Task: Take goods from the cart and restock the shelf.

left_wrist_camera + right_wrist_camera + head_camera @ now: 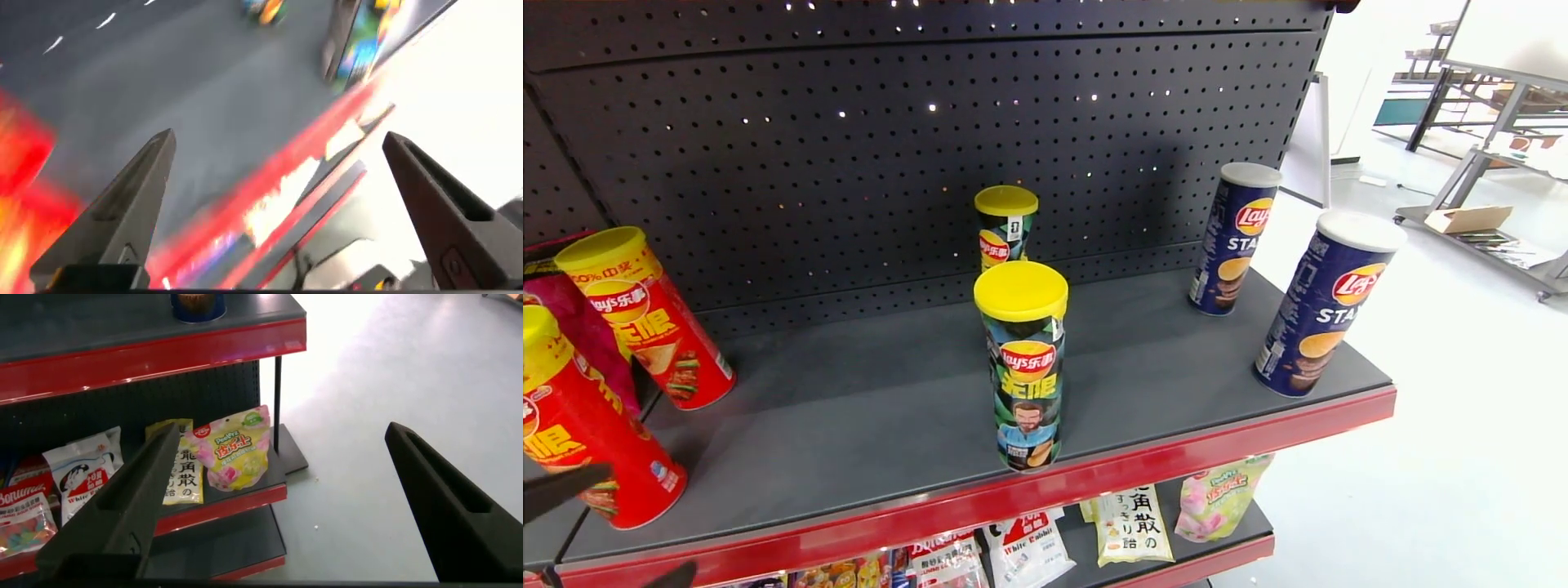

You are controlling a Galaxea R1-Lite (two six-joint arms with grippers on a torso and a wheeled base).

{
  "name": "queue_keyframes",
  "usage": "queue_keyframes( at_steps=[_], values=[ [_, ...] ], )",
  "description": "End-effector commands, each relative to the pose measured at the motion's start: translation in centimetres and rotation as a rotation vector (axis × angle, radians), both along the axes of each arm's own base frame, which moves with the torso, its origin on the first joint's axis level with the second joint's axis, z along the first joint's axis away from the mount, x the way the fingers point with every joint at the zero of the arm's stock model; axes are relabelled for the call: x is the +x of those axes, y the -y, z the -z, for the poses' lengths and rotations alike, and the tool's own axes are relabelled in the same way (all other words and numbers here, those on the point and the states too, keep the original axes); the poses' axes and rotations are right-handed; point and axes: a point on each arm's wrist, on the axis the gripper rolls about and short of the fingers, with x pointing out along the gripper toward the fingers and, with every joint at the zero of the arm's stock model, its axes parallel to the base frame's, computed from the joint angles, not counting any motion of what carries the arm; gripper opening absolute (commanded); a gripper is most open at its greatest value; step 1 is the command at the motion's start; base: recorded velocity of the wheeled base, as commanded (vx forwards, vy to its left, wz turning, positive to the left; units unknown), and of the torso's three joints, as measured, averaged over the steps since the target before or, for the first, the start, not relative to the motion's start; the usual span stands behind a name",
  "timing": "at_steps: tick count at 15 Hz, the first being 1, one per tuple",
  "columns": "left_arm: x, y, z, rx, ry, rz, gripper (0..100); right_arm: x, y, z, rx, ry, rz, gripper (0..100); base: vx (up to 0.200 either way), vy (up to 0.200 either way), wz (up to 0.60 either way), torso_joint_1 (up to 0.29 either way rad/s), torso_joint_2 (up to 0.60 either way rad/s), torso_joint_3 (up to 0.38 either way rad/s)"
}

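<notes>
**Left hand** point(278, 137): fingers spread wide, nothing held, just above the left front corner of the shelf point(849, 408), close beside the nearer of the two red chip canisters point(588, 441).

**Right hand** point(282, 431): likewise spread and empty, lower down, off the right front corner of the shelf, facing the snack bags point(233, 449) on the lower shelf point(221, 508).

**Step in hand, as judged:** between placements, both hands free, stock already on the shelf; a fresh item to be fetched from the cart.

**Next move, as judged:** left hand drawn back without nudging the red chip canisters, then a turn to the cart and a grasp round the body of one item, kept upright for setting into a row.

**Goods:** six tall chip canisters with plastic lids, all standing, in three rows running from the red front edge toward the pegboard back point(890, 163).
- Red chip canisters, yellow-lidded, at the left end.
- Two green canisters point(1023, 367) with yellow lids mid-shelf, one at the front edge, one against the back.
- Two blue canisters point(1327, 306) with grey lids toward the right end, one near the right front corner.
- Rows well apart from one another.
</notes>
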Motion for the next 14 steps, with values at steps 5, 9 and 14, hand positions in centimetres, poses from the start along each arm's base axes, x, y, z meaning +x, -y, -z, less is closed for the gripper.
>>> queue_keyframes(
  at_steps=[5,9,14],
  values=[
    [-7.1,-2.1,4.9,-0.06,0.088,-0.416,100,0.0,0.0,0.0,0.0,-0.001,0.0,100,0.0,0.0,0.0,0.0,0.0,0.0],
    [-7.8,-2.4,6.6,-0.061,0.132,-0.495,100,0.0,0.0,0.0,-0.005,-0.001,-0.001,100,0.0,0.0,0.0,0.0,0.0,0.0],
    [-7.9,-2.2,6.7,-0.049,0.119,-0.559,100,0.0,0.0,0.0,-0.004,-0.001,-0.005,100,0.0,0.0,0.24,0.002,0.0,0.002]
  ],
)
